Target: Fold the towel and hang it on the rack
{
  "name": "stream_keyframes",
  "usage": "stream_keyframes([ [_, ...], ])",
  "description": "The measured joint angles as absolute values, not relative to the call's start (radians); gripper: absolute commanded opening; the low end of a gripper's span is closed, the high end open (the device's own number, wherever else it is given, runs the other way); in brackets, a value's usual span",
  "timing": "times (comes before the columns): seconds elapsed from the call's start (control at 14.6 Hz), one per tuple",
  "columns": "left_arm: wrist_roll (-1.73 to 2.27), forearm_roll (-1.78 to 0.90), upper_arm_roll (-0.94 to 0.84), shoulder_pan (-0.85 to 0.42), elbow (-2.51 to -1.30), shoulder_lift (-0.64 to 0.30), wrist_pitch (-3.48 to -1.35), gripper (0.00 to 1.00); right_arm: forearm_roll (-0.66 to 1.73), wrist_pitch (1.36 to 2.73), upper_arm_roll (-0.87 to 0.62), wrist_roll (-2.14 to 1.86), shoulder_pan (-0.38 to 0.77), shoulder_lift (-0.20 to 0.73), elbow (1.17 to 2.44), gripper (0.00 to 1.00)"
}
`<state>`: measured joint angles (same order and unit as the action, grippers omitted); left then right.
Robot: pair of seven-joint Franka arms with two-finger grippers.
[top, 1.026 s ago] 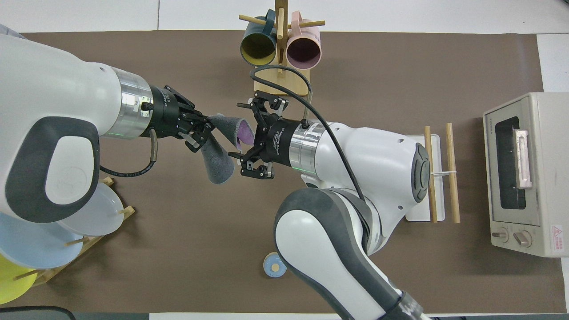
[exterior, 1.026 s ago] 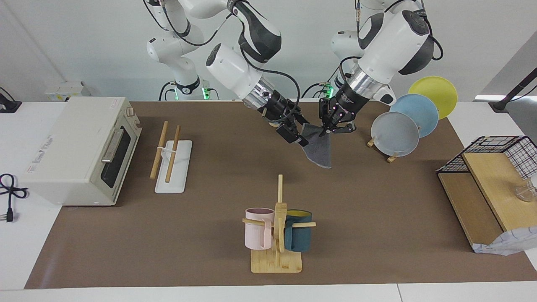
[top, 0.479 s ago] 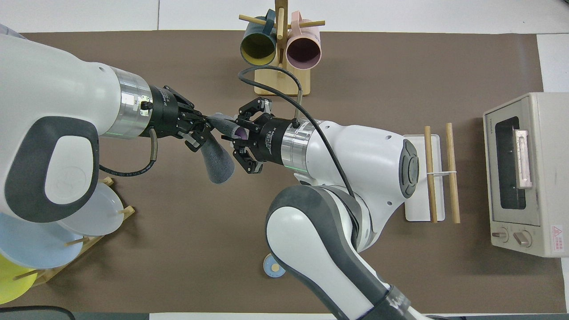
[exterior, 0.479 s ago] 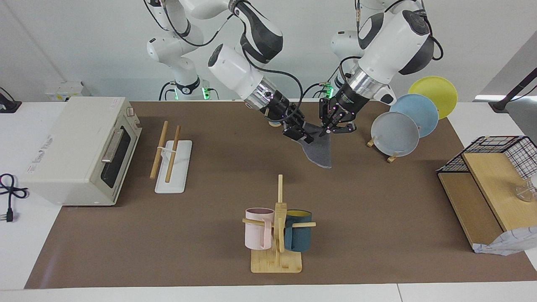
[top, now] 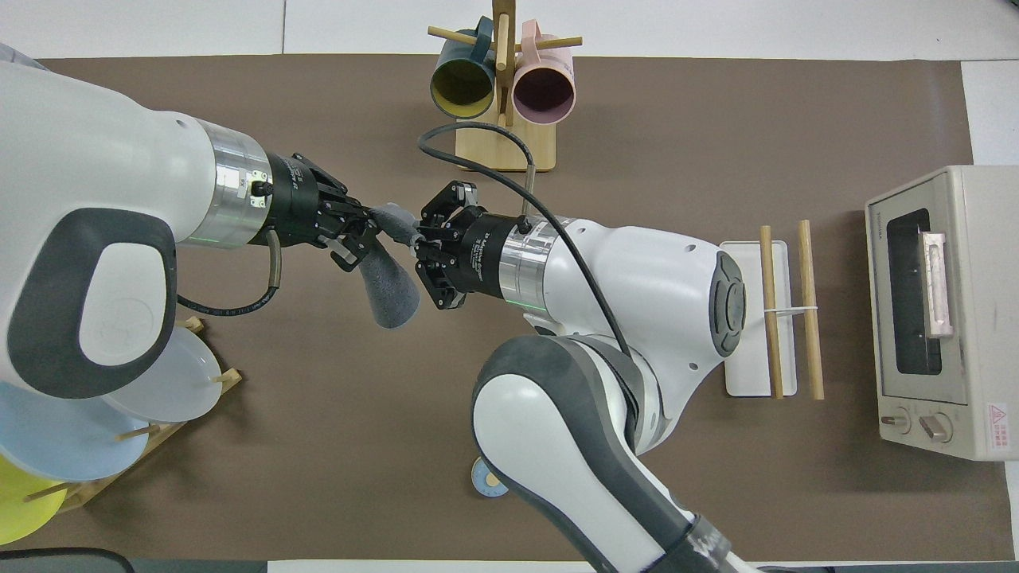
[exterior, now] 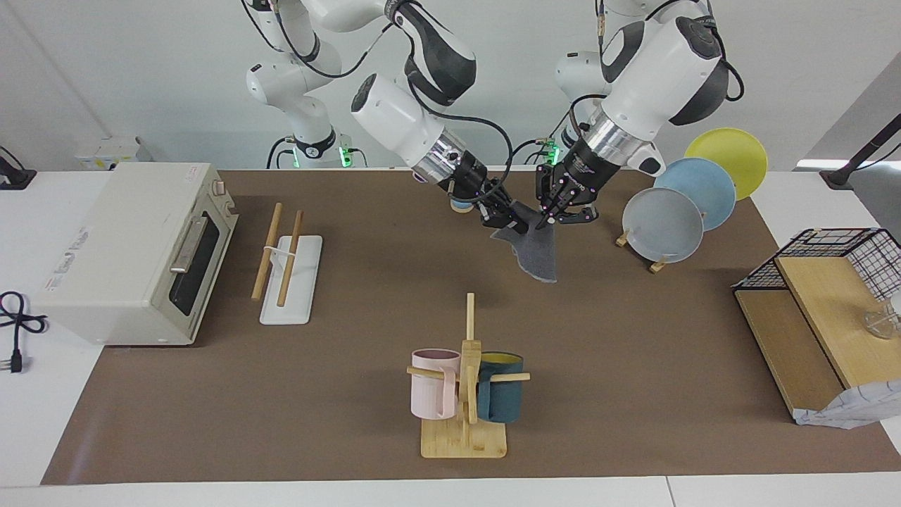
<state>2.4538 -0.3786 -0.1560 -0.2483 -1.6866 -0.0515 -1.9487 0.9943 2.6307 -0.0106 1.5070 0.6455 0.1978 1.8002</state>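
The towel hangs in the air over the middle of the brown mat, dark grey face outward, drooping to a point; in the overhead view the towel shows as a grey lobe. My left gripper is shut on one upper corner. My right gripper is shut on the upper edge right beside it, so the two grippers almost meet. The rack, two wooden rods on a white base, stands toward the right arm's end of the table with nothing on it.
A toaster oven stands beside the rack. A mug tree with two mugs is farther from the robots than the towel. A plate stand and a wire-and-wood shelf sit toward the left arm's end.
My right gripper moved in toward the left gripper and shut on the towel's upper edge; the purple face no longer shows. The left gripper kept its hold in place.
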Motion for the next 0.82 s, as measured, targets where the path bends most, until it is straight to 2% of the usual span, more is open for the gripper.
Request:
stream_keyframes([
  [0.41,2.376,-0.379,-0.15,-0.245,-1.692,-0.044,-1.949,1.0,0.939,2.594,-0.01,1.427,0.647,0.198,1.8,0.0],
  [0.82,2.05,-0.379,-0.138,-0.161,-1.712,-0.037,-1.949,1.0,0.433,2.218,0.002,1.085,0.595,0.188,1.772,0.0],
])
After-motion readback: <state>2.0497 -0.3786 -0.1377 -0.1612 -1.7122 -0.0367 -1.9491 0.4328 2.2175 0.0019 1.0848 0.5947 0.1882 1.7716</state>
